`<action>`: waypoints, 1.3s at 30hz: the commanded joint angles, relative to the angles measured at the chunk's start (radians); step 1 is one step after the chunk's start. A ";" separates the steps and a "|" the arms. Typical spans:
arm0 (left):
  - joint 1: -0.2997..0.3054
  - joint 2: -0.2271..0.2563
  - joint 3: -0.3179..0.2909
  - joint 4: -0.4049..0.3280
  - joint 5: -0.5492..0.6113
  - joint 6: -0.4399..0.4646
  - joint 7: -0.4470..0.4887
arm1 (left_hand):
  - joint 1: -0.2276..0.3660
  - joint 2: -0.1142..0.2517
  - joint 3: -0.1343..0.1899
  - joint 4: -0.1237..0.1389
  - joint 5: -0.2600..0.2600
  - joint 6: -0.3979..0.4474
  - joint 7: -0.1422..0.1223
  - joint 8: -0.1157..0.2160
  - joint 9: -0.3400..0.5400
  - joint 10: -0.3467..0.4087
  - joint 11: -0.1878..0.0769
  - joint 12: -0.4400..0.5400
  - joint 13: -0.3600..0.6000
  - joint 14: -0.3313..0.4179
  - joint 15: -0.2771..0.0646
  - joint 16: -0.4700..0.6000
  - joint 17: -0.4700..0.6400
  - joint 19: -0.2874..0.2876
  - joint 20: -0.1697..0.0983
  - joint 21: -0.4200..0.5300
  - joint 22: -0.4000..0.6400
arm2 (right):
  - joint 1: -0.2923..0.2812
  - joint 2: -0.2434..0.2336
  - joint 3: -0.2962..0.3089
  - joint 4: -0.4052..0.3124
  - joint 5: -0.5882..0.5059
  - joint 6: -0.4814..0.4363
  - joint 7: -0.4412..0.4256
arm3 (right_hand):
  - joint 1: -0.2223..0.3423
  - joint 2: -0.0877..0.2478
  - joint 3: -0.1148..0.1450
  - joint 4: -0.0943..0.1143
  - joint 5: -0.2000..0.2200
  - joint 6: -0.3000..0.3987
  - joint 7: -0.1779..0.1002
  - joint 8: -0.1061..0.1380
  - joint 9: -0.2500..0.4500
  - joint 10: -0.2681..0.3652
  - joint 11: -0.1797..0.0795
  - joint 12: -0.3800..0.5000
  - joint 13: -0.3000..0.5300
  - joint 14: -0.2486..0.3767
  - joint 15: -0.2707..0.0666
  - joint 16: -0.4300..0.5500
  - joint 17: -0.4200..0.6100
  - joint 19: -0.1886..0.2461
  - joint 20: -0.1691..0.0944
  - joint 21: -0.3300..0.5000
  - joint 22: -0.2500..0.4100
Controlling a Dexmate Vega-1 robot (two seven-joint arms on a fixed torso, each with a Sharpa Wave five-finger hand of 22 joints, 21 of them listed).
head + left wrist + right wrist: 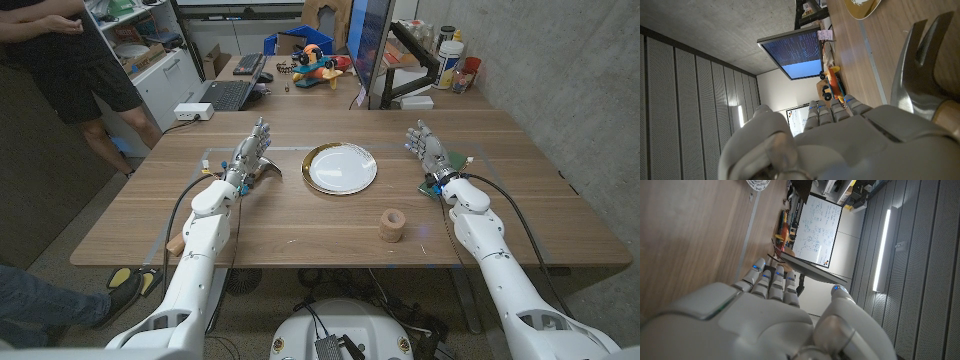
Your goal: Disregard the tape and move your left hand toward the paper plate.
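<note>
The wooden counter (330, 215) spans the scene, with both robot arms reaching onto it from the near corners. A person (70, 60) in dark clothes stands beyond the far left corner, and a dark monitor (370, 45) rises behind the far edge near a laptop (228, 94).

The left hand (248, 157) sits left of centre, fingers apart and stretched toward the far side, holding nothing. Just beside it on the counter lies a hammer (266, 171), whose metal claw head (920, 75) looms close in the left wrist view; whether the hand touches it I cannot tell. The right hand (431, 152) stands toward the right side, fingers likewise extended and spread, empty, with a small green item (458, 160) just next to it.

The paper plate (341, 168), white with a gold rim, rests near the middle of the counter, right of the left hand and apart from it, with the hammer between them. The tape (391, 225), a small brown roll, stands nearer the front edge, right of the plate and well apart from both hands.
</note>
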 commanded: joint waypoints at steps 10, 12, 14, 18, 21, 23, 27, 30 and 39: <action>0.029 -0.030 -0.035 -0.094 0.084 0.042 -0.019 | 0.012 -0.003 -0.004 0.000 -0.004 0.007 -0.002 0.001 0.003 0.001 -0.002 -0.001 0.005 -0.008 0.001 0.002 0.003 -0.011 0.003 0.002 0.002 | 0.001 0.066 0.065 -0.005 -0.075 -0.029 0.054 | 0.004 0.010 0.004 -0.001 0.007 0.004 0.000 0.004 -0.003 0.006 0.001 -0.007 0.002 0.007 0.004 0.006 0.001 0.003 -0.013 -0.011 0.004; 0.032 -0.028 -0.034 -0.104 0.089 0.047 -0.017 | 0.012 -0.003 -0.004 0.000 -0.004 0.007 -0.001 0.001 0.004 -0.001 -0.002 -0.002 0.005 -0.009 0.001 0.002 0.003 -0.014 0.004 0.001 0.002 | 0.000 0.069 0.067 -0.005 -0.078 -0.029 0.055 | 0.003 0.010 0.004 -0.001 0.007 0.004 -0.001 0.004 -0.003 0.006 0.001 -0.007 0.002 0.006 0.005 0.006 0.001 0.002 -0.012 -0.013 0.004; 0.037 -0.023 -0.031 -0.115 0.097 0.050 -0.014 | 0.012 -0.003 -0.004 0.000 -0.005 0.006 -0.001 0.000 0.004 -0.002 -0.002 -0.002 0.005 -0.009 0.001 0.002 0.003 -0.016 0.003 0.001 0.002 | -0.001 0.073 0.069 -0.004 -0.078 -0.028 0.057 | 0.003 0.011 0.004 -0.001 0.007 0.003 -0.001 0.004 -0.004 0.006 0.002 -0.007 0.002 0.006 0.005 0.005 0.001 0.002 -0.012 -0.014 0.004; 0.044 -0.017 -0.026 -0.135 0.113 0.058 -0.003 | 0.013 -0.003 -0.004 0.000 -0.006 0.005 -0.003 -0.001 0.004 -0.004 -0.001 -0.003 0.005 -0.012 0.000 0.001 0.004 -0.021 0.005 -0.001 0.002 | 0.000 0.079 0.074 0.000 -0.080 -0.026 0.060 | 0.003 0.012 0.003 -0.001 0.007 0.004 -0.002 0.004 -0.004 0.007 0.002 -0.008 0.002 0.005 0.004 0.005 0.001 0.003 -0.011 -0.016 0.005; 0.044 -0.010 -0.023 -0.144 0.119 0.069 -0.001 | 0.013 -0.002 -0.004 0.000 -0.006 0.003 -0.003 -0.002 0.004 -0.005 -0.002 -0.004 0.005 -0.013 0.000 0.000 0.004 -0.023 0.004 -0.002 0.002 | 0.001 0.081 0.077 0.002 -0.082 -0.025 0.062 | 0.002 0.012 0.003 -0.001 0.007 0.003 -0.002 0.004 -0.005 0.007 0.002 -0.008 0.002 0.005 0.004 0.005 0.001 0.003 -0.012 -0.017 0.005; 0.044 -0.006 -0.020 -0.149 0.125 0.073 0.000 | 0.013 -0.002 -0.003 0.001 -0.007 0.002 -0.003 -0.002 0.004 -0.005 -0.003 -0.004 0.005 -0.013 0.000 0.000 0.004 -0.025 0.004 -0.002 0.002 | 0.002 0.083 0.079 0.004 -0.083 -0.022 0.063 | 0.002 0.012 0.003 -0.001 0.007 0.003 -0.002 0.004 -0.005 0.008 0.001 -0.008 0.002 0.006 0.004 0.005 0.001 0.003 -0.011 -0.019 0.005; 0.042 0.001 -0.013 -0.158 0.135 0.078 0.004 | 0.014 -0.002 -0.003 0.000 -0.007 0.001 -0.003 -0.002 0.004 -0.007 -0.003 -0.005 0.005 -0.015 0.000 0.000 0.004 -0.029 0.004 -0.003 0.002 | 0.003 0.086 0.081 0.008 -0.085 -0.018 0.066 | 0.002 0.012 0.002 -0.002 0.007 0.004 -0.002 0.004 -0.006 0.007 0.002 -0.009 0.002 0.007 0.004 0.005 0.001 0.003 -0.010 -0.020 0.005; 0.039 0.005 -0.008 -0.161 0.139 0.080 0.003 | 0.015 -0.001 -0.002 0.000 -0.008 0.001 -0.004 -0.003 0.004 -0.007 -0.004 -0.005 0.005 -0.016 -0.001 0.000 0.004 -0.031 0.004 -0.004 0.002 | 0.004 0.088 0.084 0.013 -0.084 -0.014 0.068 | 0.002 0.013 0.002 -0.002 0.007 0.004 -0.001 0.004 -0.006 0.007 0.001 -0.009 0.002 0.007 0.004 0.005 0.000 0.004 -0.010 -0.022 0.005; 0.027 0.010 0.007 -0.158 0.147 0.082 -0.001 | 0.017 -0.001 -0.001 0.000 -0.010 0.000 -0.004 -0.003 0.004 -0.007 -0.004 -0.005 0.005 -0.017 -0.001 -0.001 0.004 -0.037 0.002 -0.004 0.002 | 0.006 0.092 0.089 0.021 -0.083 -0.008 0.074 | 0.002 0.013 0.001 -0.002 0.007 0.005 0.000 0.005 -0.007 0.010 0.001 -0.010 0.002 0.008 0.003 0.005 0.000 0.006 -0.010 -0.026 0.005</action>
